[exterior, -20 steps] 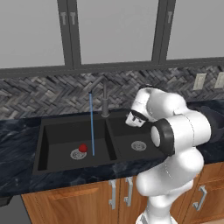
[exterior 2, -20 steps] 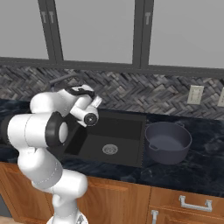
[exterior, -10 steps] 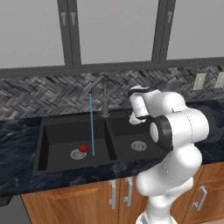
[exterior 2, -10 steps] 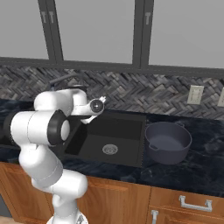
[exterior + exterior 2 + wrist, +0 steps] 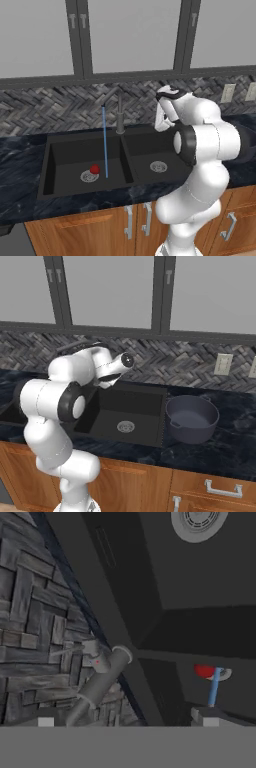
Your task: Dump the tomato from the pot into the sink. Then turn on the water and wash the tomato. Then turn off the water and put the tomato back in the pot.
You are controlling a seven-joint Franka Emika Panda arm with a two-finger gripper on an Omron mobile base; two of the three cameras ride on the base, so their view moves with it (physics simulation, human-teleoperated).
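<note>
The tomato point(image 5: 95, 169) lies in the left basin of the black sink point(image 5: 65, 150), beside the drain. A thin blue stream of water point(image 5: 105, 142) falls from the faucet point(image 5: 120, 114) just to its right. My gripper point(image 5: 160, 124) hovers above the right basin, to the right of the faucet, open and holding nothing. In the hand view my gripper point(image 5: 128, 721) looks toward the faucet's base point(image 5: 102, 682) and its lever handle point(image 5: 75, 649), with the tomato point(image 5: 204, 671) and the stream point(image 5: 215, 688) beyond. The pot point(image 5: 192, 417) stands on the counter to the right of the sink point(image 5: 135, 406).
A herringbone tile backsplash point(image 5: 50, 110) runs behind the faucet, with grey cabinets above. Wall outlets point(image 5: 221, 363) sit behind the pot. The dark counter point(image 5: 225, 451) continues to the right, with wooden cabinets below. The right basin's drain point(image 5: 158, 166) is bare.
My hand has risen and swung toward the back wall, farther from the faucet. The water keeps running and the tomato has not moved.
</note>
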